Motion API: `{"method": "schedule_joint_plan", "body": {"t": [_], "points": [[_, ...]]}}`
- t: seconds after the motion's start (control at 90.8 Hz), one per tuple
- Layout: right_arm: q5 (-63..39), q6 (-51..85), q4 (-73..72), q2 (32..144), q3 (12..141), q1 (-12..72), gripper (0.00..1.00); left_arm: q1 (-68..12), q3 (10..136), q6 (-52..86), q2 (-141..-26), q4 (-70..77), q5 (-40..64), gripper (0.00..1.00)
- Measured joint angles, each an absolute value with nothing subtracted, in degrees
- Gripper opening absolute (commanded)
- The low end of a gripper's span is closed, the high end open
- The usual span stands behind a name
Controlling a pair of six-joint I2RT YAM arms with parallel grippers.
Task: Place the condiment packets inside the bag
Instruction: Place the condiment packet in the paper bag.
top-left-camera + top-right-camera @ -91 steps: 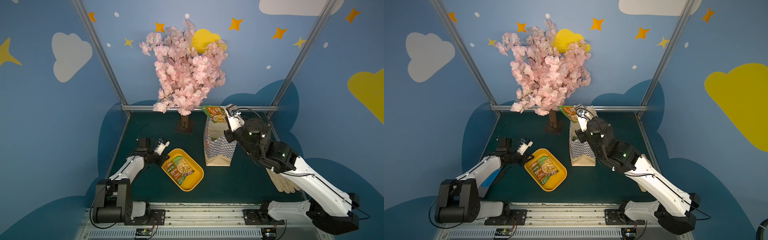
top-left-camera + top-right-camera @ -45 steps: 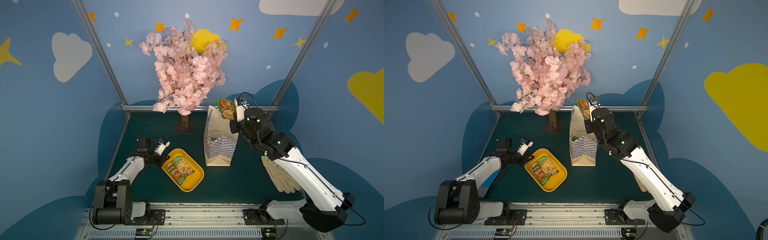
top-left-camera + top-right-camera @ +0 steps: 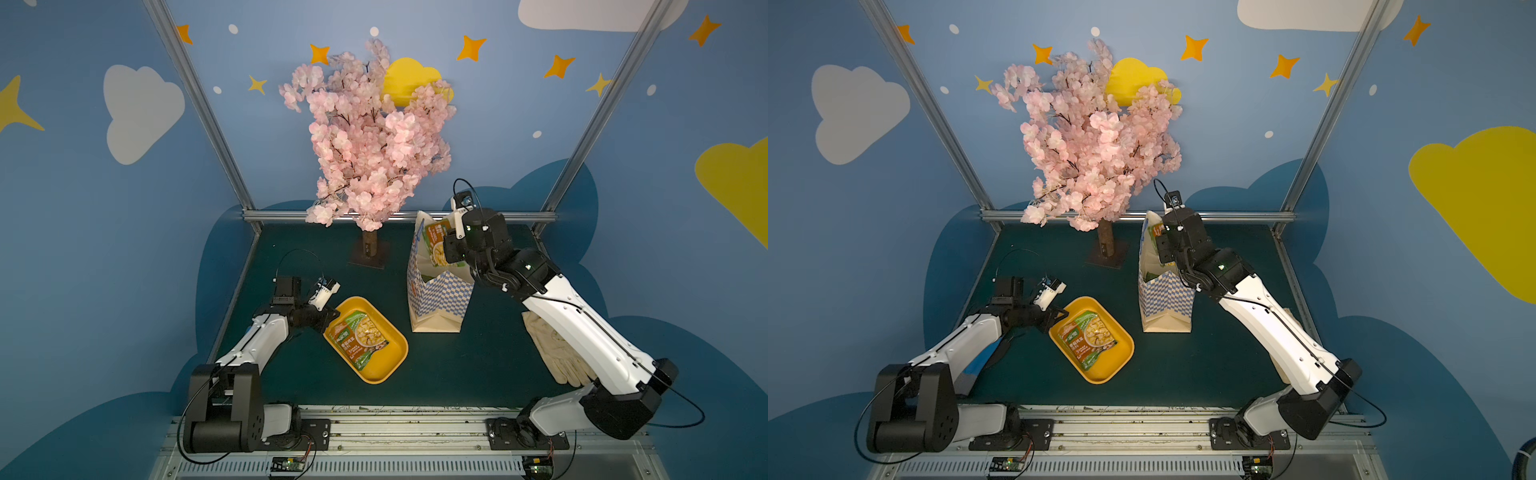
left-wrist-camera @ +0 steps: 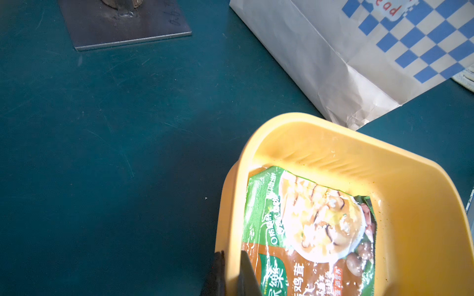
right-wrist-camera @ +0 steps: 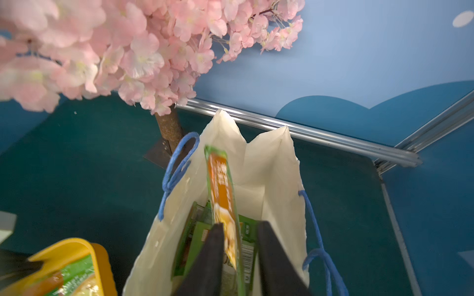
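Packet (image 5: 222, 189) green-edged w/ orange print, edge-on above open cream bag (image 5: 272, 164)

Blue walls (image 3: 83, 249), painted white and yellow clouds, orange stars. Aluminium frame posts (image 3: 198, 104) at upper left and upper right. Dark teal floor (image 3: 457, 374). Pink blossom tree (image 3: 374, 158) at centre. Lighting even.
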State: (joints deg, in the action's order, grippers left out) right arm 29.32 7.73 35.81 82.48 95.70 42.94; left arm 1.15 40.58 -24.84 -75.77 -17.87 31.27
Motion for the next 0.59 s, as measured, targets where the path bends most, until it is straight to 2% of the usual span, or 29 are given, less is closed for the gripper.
{"method": "schedule_joint_plan", "body": {"t": [0.143,0.275,0.474,0.595], "points": [[29.3,7.3,34.9,82.0,95.2,43.1,0.44,1.1,40.6,-24.8,-75.4,-17.8,31.3,0.03],[27.0,3.4,31.7,78.9,91.6,45.6,0.56,1.1,40.6,-24.8,-75.3,-17.7,31.2,0.03],[19.0,-16.3,26.8,73.5,81.8,59.5,0.7,1.0,40.6,-24.9,-75.3,-17.5,31.2,0.03],[12.2,-29.8,27.4,73.3,75.8,65.4,0.71,0.9,40.5,-25.3,-75.1,-17.5,31.2,0.03]]}}
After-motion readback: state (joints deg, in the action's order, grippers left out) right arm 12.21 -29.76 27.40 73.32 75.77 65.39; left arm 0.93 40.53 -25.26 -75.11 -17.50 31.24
